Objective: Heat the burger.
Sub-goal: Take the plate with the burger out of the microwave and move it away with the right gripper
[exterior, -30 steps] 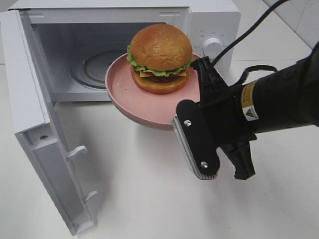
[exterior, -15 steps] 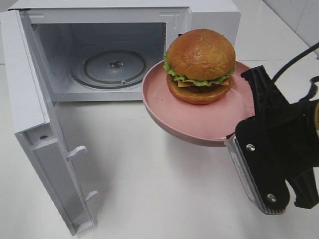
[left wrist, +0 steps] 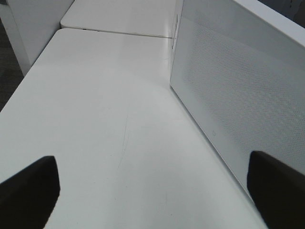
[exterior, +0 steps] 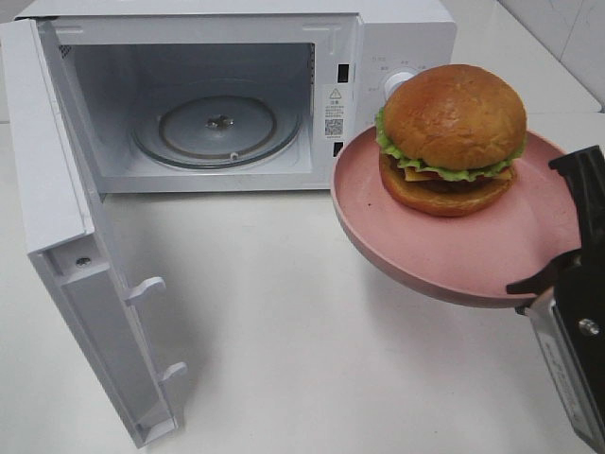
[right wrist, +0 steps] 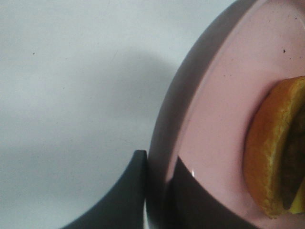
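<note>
The burger [exterior: 452, 137], with a golden-brown bun, green lettuce and yellow cheese, sits on a pink plate [exterior: 444, 255]. The plate hangs in the air to the right of the open microwave [exterior: 397, 38], in front of its control panel. My right gripper [exterior: 560, 272] is shut on the plate's near right rim. In the right wrist view its fingers [right wrist: 138, 164] pinch the plate's [right wrist: 214, 119] edge, with the burger [right wrist: 271, 148] just beyond. My left gripper [left wrist: 152, 191] is open with nothing between its fingers, well above the white table beside the microwave door's outer face [left wrist: 238, 95].
The microwave door [exterior: 57, 189] swings wide open at the left, reaching toward the table's front. A glass turntable [exterior: 217, 128] lies inside the cavity. White table [exterior: 284, 322] spreads in front of the microwave.
My right gripper has carried the plate and burger to the right and slightly nearer, from the cavity's mouth to in front of the control panel. The turntable now shows in full.
</note>
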Motion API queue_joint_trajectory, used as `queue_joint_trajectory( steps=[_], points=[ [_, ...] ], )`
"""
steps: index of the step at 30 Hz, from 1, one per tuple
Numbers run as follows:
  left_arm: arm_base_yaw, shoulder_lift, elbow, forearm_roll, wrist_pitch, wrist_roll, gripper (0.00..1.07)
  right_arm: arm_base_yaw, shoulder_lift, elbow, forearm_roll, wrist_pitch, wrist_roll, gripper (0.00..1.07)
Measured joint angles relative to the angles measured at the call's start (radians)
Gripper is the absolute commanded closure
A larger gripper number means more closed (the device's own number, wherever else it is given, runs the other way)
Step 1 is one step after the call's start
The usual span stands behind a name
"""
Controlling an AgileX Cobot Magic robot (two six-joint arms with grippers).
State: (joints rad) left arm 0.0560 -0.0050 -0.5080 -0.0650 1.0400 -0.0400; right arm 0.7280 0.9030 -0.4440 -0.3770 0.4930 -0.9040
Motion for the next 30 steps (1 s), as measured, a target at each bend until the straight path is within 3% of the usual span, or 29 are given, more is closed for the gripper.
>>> queue_joint_trajectory(
  steps=[9,18,23,30],
  points=[
    [0.000,0.000,0.000,0.000,0.000,0.000,0.06,0.000,-0.160,0.039,0.004,0.137,0.073,1.07],
    [0.000,0.000,0.000,0.000,0.000,0.000,0.06,0.000,-0.209,0.046,-0.009,0.248,0.160,1.07],
    [0.000,0.000,0.000,0.000,0.000,0.000,0.06,0.000,-0.209,0.047,-0.121,0.309,0.379,1.07],
    [0.000,0.000,0.000,0.000,0.000,0.000,0.06,0.000,-0.209,0.047,-0.180,0.383,0.517,1.07]
  ],
)
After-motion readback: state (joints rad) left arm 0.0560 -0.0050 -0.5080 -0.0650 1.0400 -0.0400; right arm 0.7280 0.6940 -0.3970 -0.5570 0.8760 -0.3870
